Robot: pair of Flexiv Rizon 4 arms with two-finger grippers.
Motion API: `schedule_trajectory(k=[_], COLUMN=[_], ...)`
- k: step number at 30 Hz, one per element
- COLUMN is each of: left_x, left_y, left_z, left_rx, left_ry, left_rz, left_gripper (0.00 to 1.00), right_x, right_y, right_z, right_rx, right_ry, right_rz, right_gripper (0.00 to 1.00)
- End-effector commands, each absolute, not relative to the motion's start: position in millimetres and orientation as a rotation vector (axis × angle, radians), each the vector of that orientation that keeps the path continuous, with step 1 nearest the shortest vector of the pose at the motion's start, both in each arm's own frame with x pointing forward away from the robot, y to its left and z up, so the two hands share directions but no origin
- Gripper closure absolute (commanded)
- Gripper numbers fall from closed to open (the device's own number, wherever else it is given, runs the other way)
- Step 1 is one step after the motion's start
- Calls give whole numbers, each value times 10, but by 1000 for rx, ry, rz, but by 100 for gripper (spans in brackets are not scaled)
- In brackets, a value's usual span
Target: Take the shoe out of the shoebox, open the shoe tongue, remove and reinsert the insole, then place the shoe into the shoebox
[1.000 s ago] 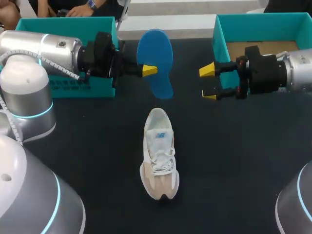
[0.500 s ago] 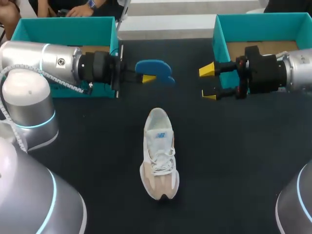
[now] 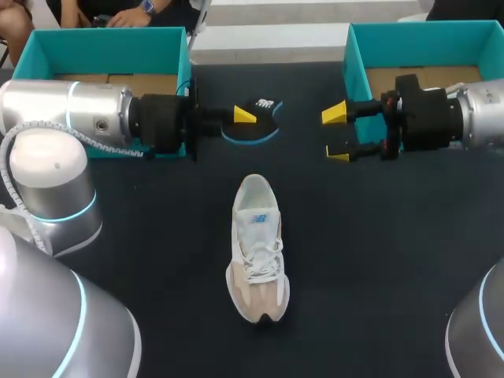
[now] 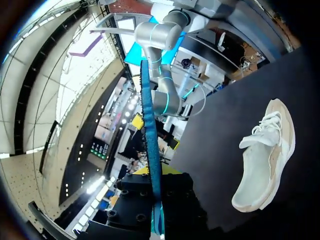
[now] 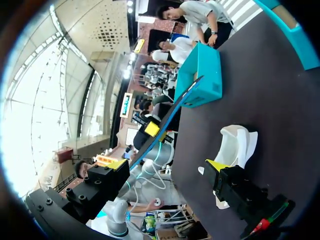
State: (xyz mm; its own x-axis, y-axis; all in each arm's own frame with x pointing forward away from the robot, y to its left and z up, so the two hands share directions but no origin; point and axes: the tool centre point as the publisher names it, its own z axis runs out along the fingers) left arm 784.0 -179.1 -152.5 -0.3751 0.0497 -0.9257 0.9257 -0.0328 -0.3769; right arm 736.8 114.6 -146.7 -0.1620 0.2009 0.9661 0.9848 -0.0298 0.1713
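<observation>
The shoe [image 3: 258, 252], a white and beige trainer, stood upright on its sole on the dark counter [image 3: 378, 260], in the middle and outside both boxes. Its toe pointed toward the robot and its open heel end toward the far side. The laces lay across the upper, and nothing touched the shoe.

Beyond the heel, well apart from the shoe, the insole [image 3: 253, 124] was held off the counter. It was dark on the face turned upward, with a blue rim. The left end effector [image 3: 242, 118] pinched it around its middle, with one yellow tip showing on top of it. In the left wrist view the insole ran edge-on as a thin blue strip straight out from between the fingers, with the shoe off to one side on the counter.

The left arm came in just in front of the left shoebox [image 3: 110, 38], a teal box at the far left corner. The right shoebox [image 3: 425, 31], also teal with a brown cardboard floor, sat at the far right.

The right end effector [image 3: 337, 135] hung in front of that box with its fingers spread wide, one yellow tip above the other and nothing between them. It faced the insole across a gap. In the right wrist view the insole showed ahead between those spread fingers.
</observation>
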Motion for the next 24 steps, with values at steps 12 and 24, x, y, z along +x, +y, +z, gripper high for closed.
schedule_trajectory(k=[12, 24], left_x=[7763, 7752], left_y=[-1800, -1788], left_z=[-1564, -1638], left_rx=[1187, 1161], left_ry=[1184, 1209], left_rz=[-1170, -1154], left_gripper=[100, 100], right_x=[7369, 7369], right_y=[1165, 1165], right_z=[-1471, -1471], right_rx=[-1311, -1311], right_ry=[-1461, -1461], right_rz=[-1269, -1269], right_gripper=[0, 0])
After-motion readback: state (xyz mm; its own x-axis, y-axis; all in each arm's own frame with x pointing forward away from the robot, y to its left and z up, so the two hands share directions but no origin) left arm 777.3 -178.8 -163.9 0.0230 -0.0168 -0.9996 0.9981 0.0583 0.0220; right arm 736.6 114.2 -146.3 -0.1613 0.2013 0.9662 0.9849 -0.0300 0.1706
